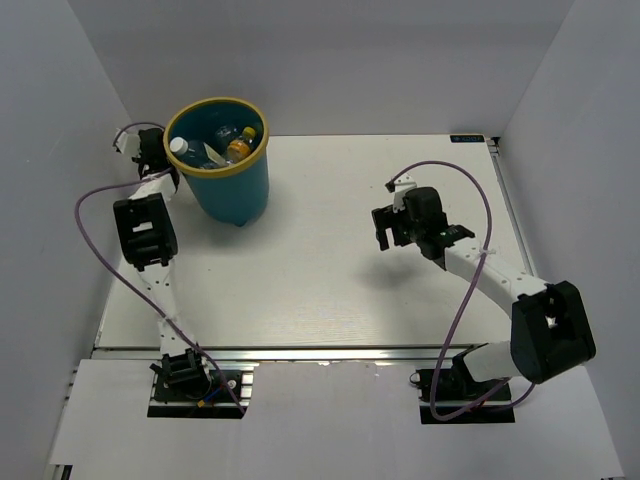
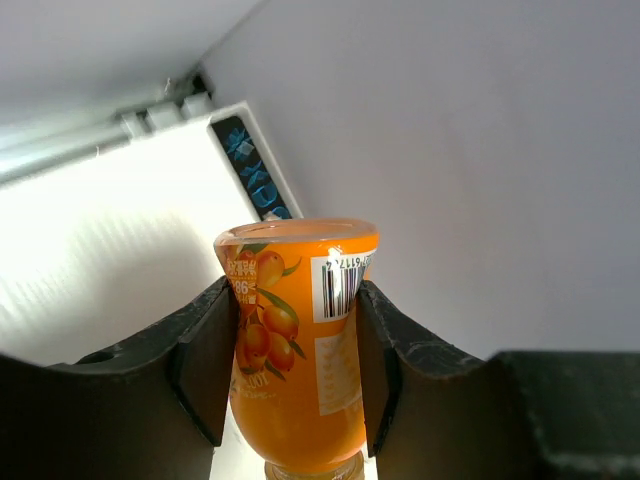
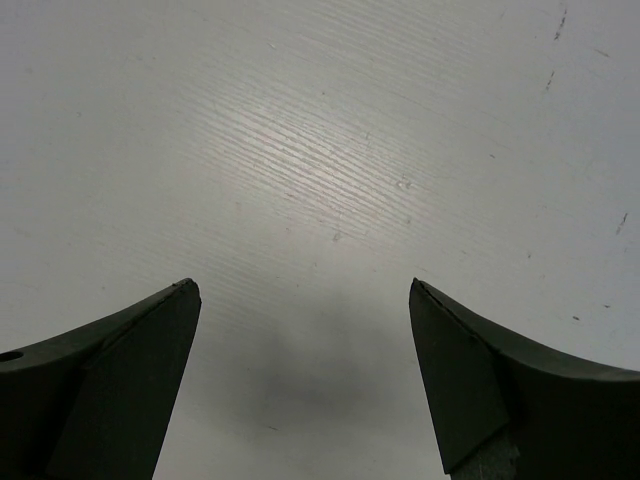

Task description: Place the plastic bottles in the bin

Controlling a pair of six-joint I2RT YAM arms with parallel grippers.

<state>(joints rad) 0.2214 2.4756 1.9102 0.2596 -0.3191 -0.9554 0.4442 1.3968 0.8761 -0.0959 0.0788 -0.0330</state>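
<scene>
an orange bottle (image 2: pixel 295 350) is gripped by the left jaws at the upper left, beside the bin (image 1: pixel 235 190), where other bottles (image 1: pixel 225 142) lie. the right jaws are held open above the table (image 1: pixel 320 300).

The bin (image 1: pixel 232 190) is a round teal bucket with a yellow rim, standing upright at the far-left corner of the table (image 1: pixel 330 260). A few bottles (image 1: pixel 225 142) lie jumbled inside it, one with an orange label. The orange bottle (image 2: pixel 300 400), with a fruit picture and barcode on its label, sits pinched in the left gripper (image 2: pixel 295 290), flat base pointing away.
</scene>
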